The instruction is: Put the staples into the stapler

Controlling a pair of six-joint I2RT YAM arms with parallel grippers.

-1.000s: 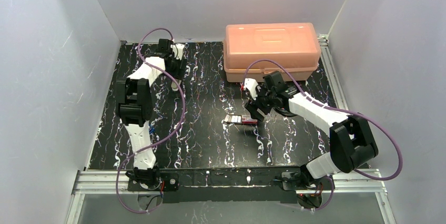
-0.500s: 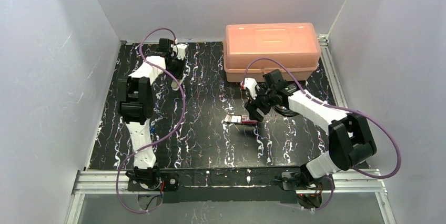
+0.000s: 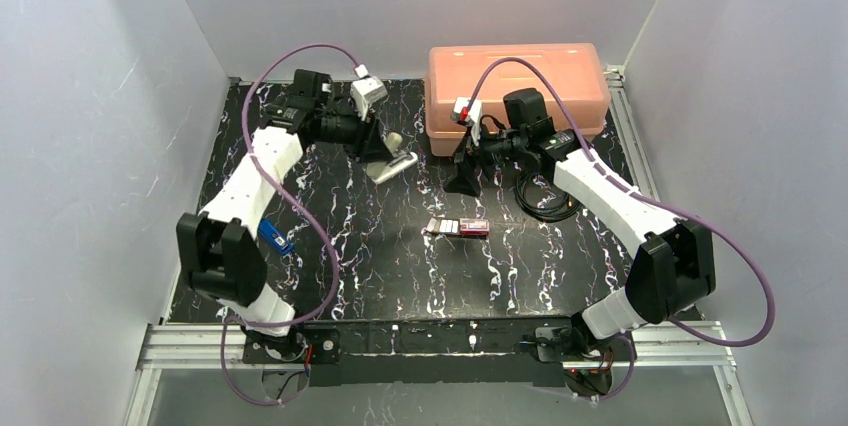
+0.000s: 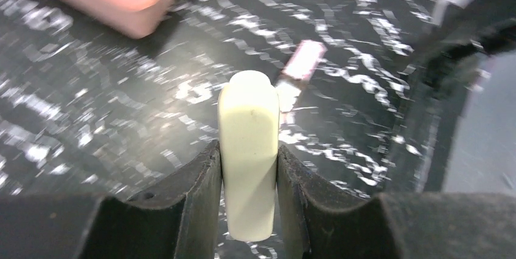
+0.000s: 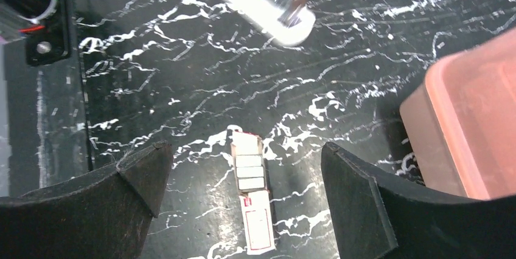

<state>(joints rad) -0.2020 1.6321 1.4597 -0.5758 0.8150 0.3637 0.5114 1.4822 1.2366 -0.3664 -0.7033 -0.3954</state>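
Holds cream stapler (image 4: 249,149) clenched between left fingers (image 4: 188,204), apparently raised off surface (image 3: 400,266), likely to present it for loading. Hovers right fingers (image 5: 122,198) spread wide and empty over staples (image 5: 248,171) in slide-out tray of red box (image 3: 474,230) mid-surface, probably lining up a pick. Leaves orange case (image 3: 515,96) behind, black cable (image 3: 545,208) right, blue item (image 3: 272,236) left; nothing blocking staples.
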